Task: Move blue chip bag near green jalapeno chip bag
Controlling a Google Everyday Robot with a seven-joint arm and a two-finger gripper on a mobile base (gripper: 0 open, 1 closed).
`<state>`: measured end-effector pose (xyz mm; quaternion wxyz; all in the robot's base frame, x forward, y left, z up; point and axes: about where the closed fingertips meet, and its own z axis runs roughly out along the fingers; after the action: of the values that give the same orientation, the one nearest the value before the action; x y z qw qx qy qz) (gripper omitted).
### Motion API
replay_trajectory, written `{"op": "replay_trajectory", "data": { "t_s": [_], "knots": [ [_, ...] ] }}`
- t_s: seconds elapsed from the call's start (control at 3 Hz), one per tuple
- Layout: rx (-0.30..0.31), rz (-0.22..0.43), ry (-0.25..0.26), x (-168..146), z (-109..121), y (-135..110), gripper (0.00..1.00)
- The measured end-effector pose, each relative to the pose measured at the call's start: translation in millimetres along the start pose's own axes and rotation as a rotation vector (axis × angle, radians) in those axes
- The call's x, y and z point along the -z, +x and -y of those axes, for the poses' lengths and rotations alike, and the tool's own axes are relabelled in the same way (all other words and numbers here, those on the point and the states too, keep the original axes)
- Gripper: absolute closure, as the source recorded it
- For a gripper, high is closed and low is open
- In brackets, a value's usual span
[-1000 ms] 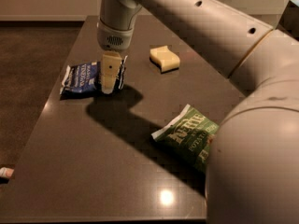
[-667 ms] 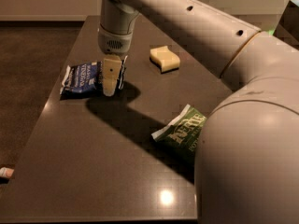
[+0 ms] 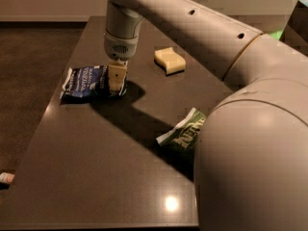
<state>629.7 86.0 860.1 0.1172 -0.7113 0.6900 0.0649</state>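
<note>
- Barely anything has shifted: the tool (image 3: pixel 117 80) stays on the right end of the blue chip bag (image 3: pixel 83 82), upper left of the frame (so the carry has not begun, I judge).
- Its grip: cannot tell.
- The bag is crinkled navy, lying flat on the bench (image 3: pixel 96 177); the green jalapeno chip bag (image 3: pixel 185 134) lies well apart, centre-right.
</note>
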Motion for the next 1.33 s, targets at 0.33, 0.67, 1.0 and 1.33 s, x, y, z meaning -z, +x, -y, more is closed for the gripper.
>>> {"op": "replay_trajectory", "data": {
  "t_s": [0.33,0.67,1.0,1.33],
  "knots": [
    [-0.013,0.02,0.011,23.0,-1.4,5.4,0.62],
    [-0.038,0.01,0.031,61.9,-6.1,24.2,0.85],
    [-0.077,-0.026,0.037,92.3,-17.6,55.4,1.0],
    [-0.114,-0.046,0.032,112.9,-41.4,89.9,1.0]
  ]
}}
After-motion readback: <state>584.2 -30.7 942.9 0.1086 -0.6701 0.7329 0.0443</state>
